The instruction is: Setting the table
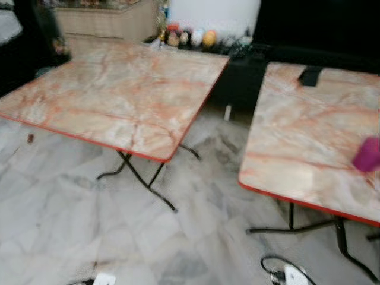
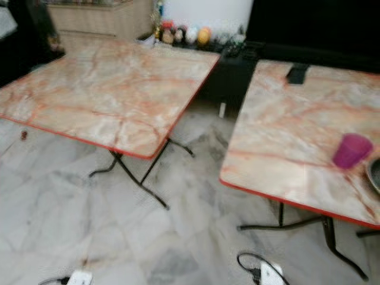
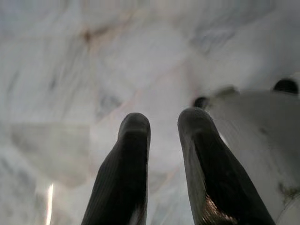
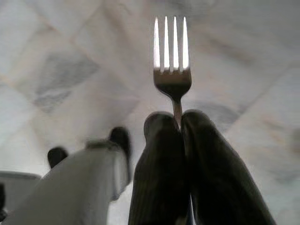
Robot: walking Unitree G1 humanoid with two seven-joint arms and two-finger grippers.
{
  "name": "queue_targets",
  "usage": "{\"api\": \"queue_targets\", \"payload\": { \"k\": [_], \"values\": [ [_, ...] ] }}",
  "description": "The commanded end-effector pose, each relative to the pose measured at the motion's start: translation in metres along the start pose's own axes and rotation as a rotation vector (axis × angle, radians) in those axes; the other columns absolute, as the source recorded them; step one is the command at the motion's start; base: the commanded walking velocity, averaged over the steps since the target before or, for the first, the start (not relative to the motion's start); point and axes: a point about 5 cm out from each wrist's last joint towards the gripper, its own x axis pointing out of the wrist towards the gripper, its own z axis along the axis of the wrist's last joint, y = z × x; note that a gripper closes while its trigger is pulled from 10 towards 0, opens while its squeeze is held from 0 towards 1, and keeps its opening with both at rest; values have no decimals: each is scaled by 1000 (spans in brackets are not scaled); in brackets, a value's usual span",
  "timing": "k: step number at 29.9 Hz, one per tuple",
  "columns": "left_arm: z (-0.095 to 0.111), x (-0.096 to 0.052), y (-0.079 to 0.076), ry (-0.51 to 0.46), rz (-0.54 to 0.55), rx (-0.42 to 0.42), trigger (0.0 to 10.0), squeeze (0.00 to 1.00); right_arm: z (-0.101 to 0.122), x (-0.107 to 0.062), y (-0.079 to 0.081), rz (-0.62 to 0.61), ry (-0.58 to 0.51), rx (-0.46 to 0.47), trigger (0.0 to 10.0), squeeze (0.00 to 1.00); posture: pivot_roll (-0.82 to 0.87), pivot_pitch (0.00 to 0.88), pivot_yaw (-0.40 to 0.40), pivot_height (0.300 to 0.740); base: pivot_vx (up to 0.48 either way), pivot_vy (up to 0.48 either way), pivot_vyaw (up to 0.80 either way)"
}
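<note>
Right gripper (image 4: 179, 123) is clamped on a fork (image 4: 171, 56), handle pinched between the two black fingers, four tines sticking out past the tips over marble floor (image 1: 71, 219). Left gripper (image 3: 164, 123) holds nothing, fingers slightly apart, pointed at the same floor tiles. Containers: one purple cup (image 2: 351, 150) at 3 o'clock in the head view, upright on the right table (image 2: 285, 142); contents not visible. Just beside it at the frame edge sits the rim of a silver bowl (image 2: 374, 175), contents can't tell. One flat black object (image 2: 297, 73) lies near that table's far edge, 1 o'clock. Two folding tables total, both pink-veined marble tops with red edging and black legs; left table (image 1: 113, 95) at 10 o'clock. Room: grey-white marble tile, row of small ornaments (image 1: 190, 38) at 12 o'clock against the wall, two white power plugs with cable on the floor at 5 o'clock (image 2: 270, 274) and 7 o'clock (image 2: 78, 278). View is soft and blurred.
</note>
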Motion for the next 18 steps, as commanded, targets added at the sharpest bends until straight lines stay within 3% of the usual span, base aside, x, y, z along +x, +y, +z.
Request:
{"api": "queue_targets", "payload": {
  "k": [1, 18],
  "values": [
    [-11, -2, 3, 34, 4, 5, 10000, 0, 1, 1, 7, 16, -3, 6, 10000, 0, 56, 0, -25, 727, 0, -270, 0],
    [-11, -2, 3, 34, 1, 17, 10000, 0, 1, 1, 7, 14, -7, 8, 10000, 0, 54, 0, -23, 727, 0, -269, 0]
  ]
}}
